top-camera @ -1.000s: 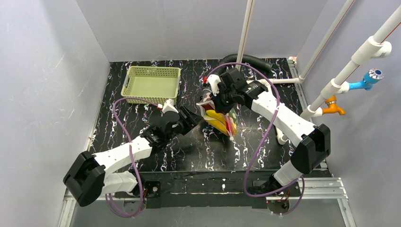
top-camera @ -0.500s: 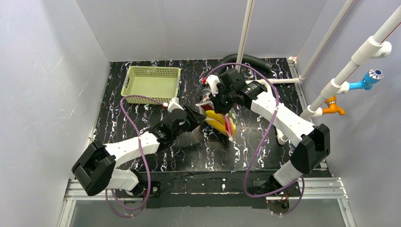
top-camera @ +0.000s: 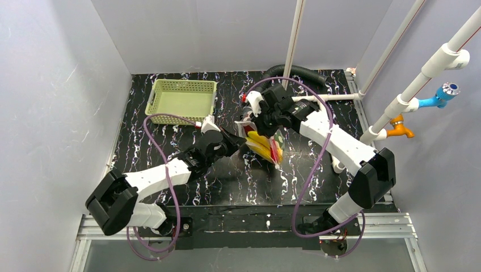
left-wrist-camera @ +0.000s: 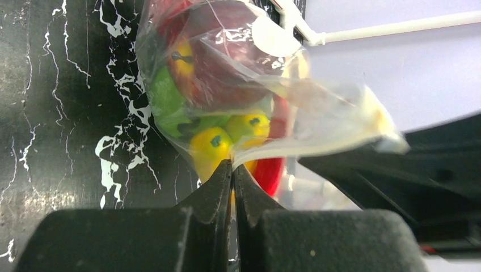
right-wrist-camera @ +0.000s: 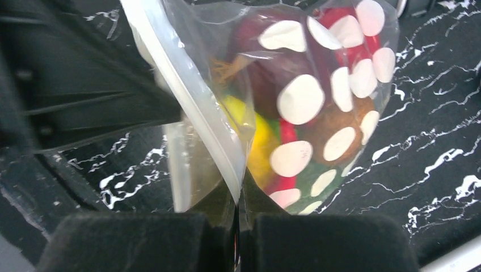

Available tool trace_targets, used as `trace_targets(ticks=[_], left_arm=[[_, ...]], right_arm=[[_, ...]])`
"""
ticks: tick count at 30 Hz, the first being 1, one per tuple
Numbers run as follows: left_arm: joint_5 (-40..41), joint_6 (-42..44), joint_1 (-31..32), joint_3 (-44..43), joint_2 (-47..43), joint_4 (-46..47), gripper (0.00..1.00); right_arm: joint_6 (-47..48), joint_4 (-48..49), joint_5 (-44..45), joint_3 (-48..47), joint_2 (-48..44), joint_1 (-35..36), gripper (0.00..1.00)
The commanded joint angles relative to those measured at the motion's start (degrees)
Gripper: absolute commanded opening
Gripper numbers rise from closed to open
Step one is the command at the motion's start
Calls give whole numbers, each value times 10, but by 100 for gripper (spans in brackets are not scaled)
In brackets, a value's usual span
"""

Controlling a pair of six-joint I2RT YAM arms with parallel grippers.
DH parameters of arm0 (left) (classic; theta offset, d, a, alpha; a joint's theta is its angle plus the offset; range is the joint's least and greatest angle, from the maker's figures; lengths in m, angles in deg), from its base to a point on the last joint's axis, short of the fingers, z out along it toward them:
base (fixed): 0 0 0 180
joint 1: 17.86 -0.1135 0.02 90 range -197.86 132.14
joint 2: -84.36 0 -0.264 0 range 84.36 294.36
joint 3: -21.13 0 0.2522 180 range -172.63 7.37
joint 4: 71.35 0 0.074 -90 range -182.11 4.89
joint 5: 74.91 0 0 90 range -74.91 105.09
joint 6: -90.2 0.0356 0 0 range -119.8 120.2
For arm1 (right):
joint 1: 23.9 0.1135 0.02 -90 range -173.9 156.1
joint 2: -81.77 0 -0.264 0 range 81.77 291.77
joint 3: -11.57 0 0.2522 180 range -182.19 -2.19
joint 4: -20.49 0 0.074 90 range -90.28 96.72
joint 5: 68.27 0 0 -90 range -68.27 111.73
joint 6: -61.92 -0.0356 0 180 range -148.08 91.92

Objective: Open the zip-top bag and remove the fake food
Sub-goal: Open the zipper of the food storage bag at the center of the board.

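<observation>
Clear, floppy, white-spotted plastic zip-top bag (top-camera: 262, 146) (left-wrist-camera: 227, 79) (right-wrist-camera: 317, 85): right of the pale green lattice plastic basket (top-camera: 181, 101) and nearer the arm bases, about mid-table. Seen from overhead, its long axis slants from the basket side toward the near right. The gripped top end is toward the basket and the bulging bottom is away from it. Cannot tell whether the bottom touches the table.

Glossy plastic fake food (top-camera: 255, 140) (left-wrist-camera: 212, 144) (right-wrist-camera: 334, 130) is packed inside. Yellow, green, dark red, bright red and brown pieces show through the film.

Right gripper (top-camera: 255, 120) (right-wrist-camera: 238, 195): jaws fully together, pinching the zip strip (right-wrist-camera: 187, 96), which runs up and left from the tips in its wrist view.
Left gripper (top-camera: 243, 141) (left-wrist-camera: 232, 170): reaches in from the basket side, jaws closed tight on the bag's lower film edge. A yellow piece sits just behind the tips.

Edges and room: both grippers sit close together at the bag's basket-side end. There is bare table between bag and basket, and a wider bare stretch on the near side. The right forearm crowds the side away from the basket. A black corrugated hose (top-camera: 298, 72) lies along the far edge, right of the basket.

Surface: black table with white marble veining (top-camera: 238, 181). Pale grey walls (top-camera: 57, 85) stand around it. White pipes (top-camera: 420, 79) carrying a blue tap (top-camera: 445, 93) and an orange tap (top-camera: 400, 126) are well right of the basket, past the table edge.
</observation>
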Motion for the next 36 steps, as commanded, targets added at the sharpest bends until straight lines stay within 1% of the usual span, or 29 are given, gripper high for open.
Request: trace_targets(ticks=[1,3,7,10,13,18,21,27,34,36], left_arm=[[11,21,1,17,-84,-31,0],[11,23,-3,28,-118,-69,0],[12,21,-9,64,-172,-129,0],[8,13,-15,100,-194,-150,0],[10,12,-18,118,-200,-173,0],[11,28,-26,127,-190,-177,0],[8,42,-27,124,-193,-177,0],[12,67,-27,125,-217,-205,0],[0,70,-27,158,-248,-186,0],[-3,73,-26,162,-252,-181,2]], right_arm=[[18,55,76,33,-18,3,1],[22,66,103,44,-23,2,1],[20,73,121,43,-19,2,1],[16,71,116,36,-15,2,1],[13,63,94,27,-18,2,1],[17,32,-22,24,-28,3,1],[21,25,-59,31,-32,8,1],[20,23,-70,24,-26,14,1],[24,22,-62,18,-20,29,1],[28,18,-52,15,-20,35,1]])
